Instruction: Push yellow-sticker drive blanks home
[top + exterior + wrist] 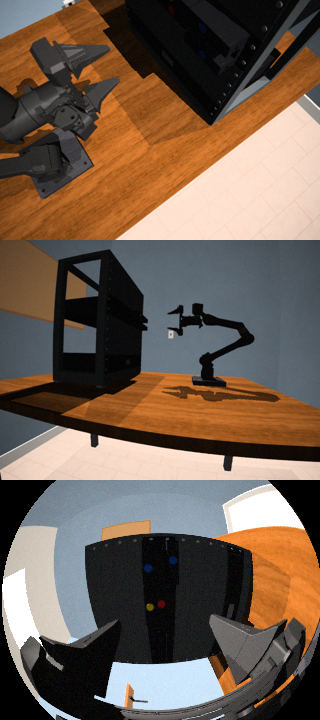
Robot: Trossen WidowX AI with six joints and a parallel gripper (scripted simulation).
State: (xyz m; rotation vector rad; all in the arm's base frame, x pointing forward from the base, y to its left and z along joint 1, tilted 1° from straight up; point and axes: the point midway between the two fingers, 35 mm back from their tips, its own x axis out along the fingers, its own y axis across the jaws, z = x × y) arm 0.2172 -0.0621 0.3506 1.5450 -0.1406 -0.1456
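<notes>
Ahead, apparently apart from open claw (163,640): yellow-stickered blank (150,607).

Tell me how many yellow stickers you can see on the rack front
1. The yellow sticker sits lower left in the wrist view's cluster of four, beside the red sticker, below two blue ones. None looks hidden.
</notes>
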